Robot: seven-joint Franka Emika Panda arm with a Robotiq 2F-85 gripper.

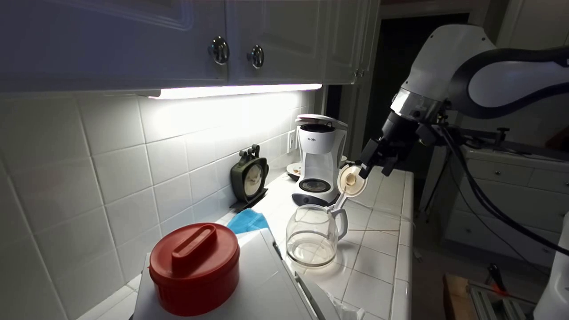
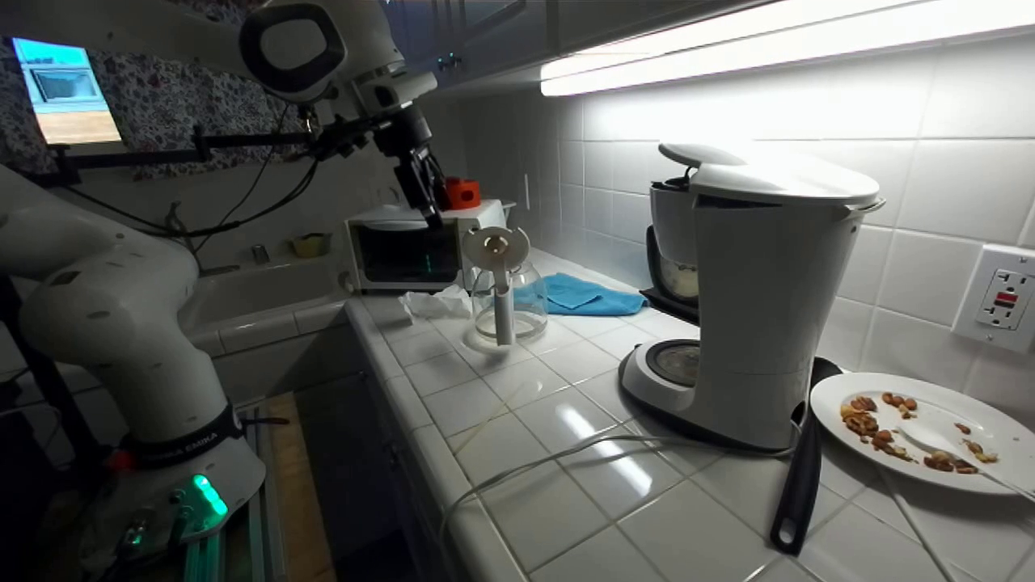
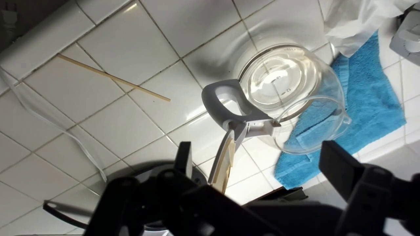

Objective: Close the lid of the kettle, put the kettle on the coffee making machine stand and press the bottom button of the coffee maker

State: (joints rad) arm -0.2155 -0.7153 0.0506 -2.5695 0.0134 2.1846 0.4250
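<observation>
The kettle, a clear glass carafe [image 1: 311,242] with a grey handle [image 3: 223,105], stands upright on the tiled counter. Its lid [image 1: 352,181] is swung up, standing steeply above the handle. My gripper [image 3: 259,160] is open above the handle side; in the wrist view the raised lid [image 3: 224,164] shows between the fingers, nearer the left one. Whether a finger touches the lid I cannot tell. Behind the carafe is the white coffee maker [image 2: 760,323], its top cover raised. The stand, a round dark plate [image 1: 314,185], is bare. A dark knob [image 1: 306,201] sits low on its front.
A blue towel [image 3: 370,98] and crumpled paper [image 2: 437,304] lie by the carafe. A red container [image 1: 195,271] tops the white toaster oven [image 1: 262,271]. A clock [image 1: 250,178] leans near the wall. A thin stick [image 3: 115,78], a cord [image 2: 550,465] and a plate [image 2: 994,453] are on the counter.
</observation>
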